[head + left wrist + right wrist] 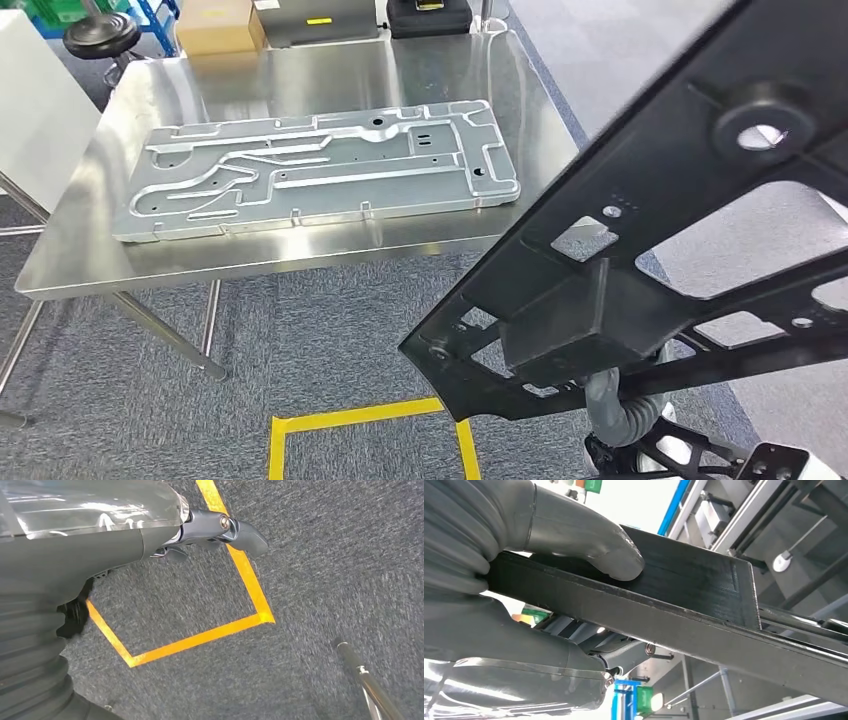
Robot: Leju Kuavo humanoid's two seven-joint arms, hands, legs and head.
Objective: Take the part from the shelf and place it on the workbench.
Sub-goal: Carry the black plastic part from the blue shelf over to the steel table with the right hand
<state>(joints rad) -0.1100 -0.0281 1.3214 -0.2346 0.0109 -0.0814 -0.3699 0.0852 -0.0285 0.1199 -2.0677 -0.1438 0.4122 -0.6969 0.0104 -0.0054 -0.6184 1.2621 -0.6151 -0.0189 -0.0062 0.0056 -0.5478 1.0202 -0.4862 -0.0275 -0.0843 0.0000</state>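
black part (650, 250) cut off by frame edges, hiding right robot hand (524, 580) fingers

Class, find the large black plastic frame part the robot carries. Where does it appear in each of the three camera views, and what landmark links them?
Head view: the black plastic frame part fills the right side, held above the floor.
Left wrist view: not in it.
Right wrist view: a black bar crossing the picture, gripped by the right hand.
Shared landmark: the yellow floor tape, also in the left wrist view.

The left robot hand (220, 530) hangs over grey carpet (325, 555), holding nothing. Yellow tape (200, 639) marks a corner below it. A metal leg (367, 680) stands nearby.
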